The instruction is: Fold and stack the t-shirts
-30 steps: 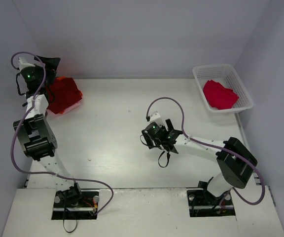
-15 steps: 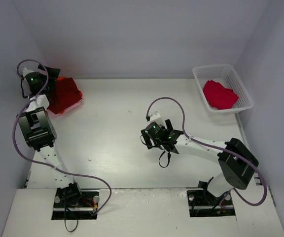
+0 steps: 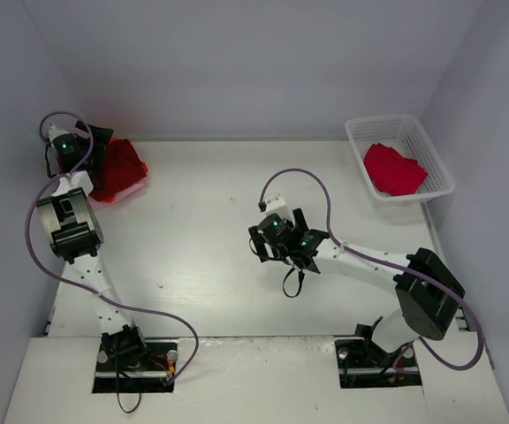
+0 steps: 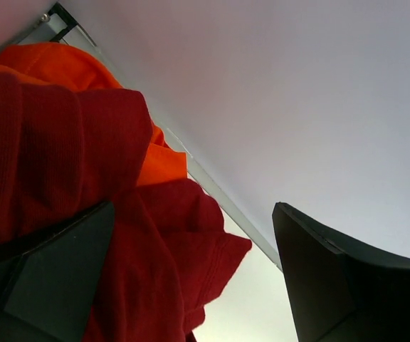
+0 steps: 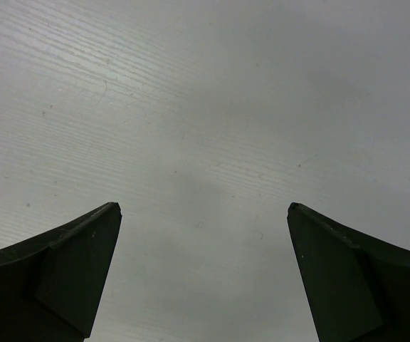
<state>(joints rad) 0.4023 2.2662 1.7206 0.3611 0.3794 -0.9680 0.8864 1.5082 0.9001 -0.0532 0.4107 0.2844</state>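
Note:
A folded pile with a dark red t-shirt (image 3: 117, 168) on an orange one lies in the table's far left corner. In the left wrist view the dark red shirt (image 4: 155, 249) fills the lower left, with the orange shirt (image 4: 70, 64) behind it. My left gripper (image 3: 91, 146) is at the pile's left edge, open (image 4: 193, 207), with its left finger (image 4: 55, 271) against the red cloth. A crimson t-shirt (image 3: 394, 168) lies in the white basket (image 3: 440, 163). My right gripper (image 3: 268, 243) is open and empty (image 5: 203, 206) over bare table. A pale pink shirt shows under the pile.
The basket stands at the far right corner against the right wall. Walls close the table at the back and on both sides. The left arm stretches along the left wall. The right arm's cable (image 3: 307, 181) loops over the table's middle.
My left gripper has come down against the red pile. The right gripper has shifted slightly left and away.

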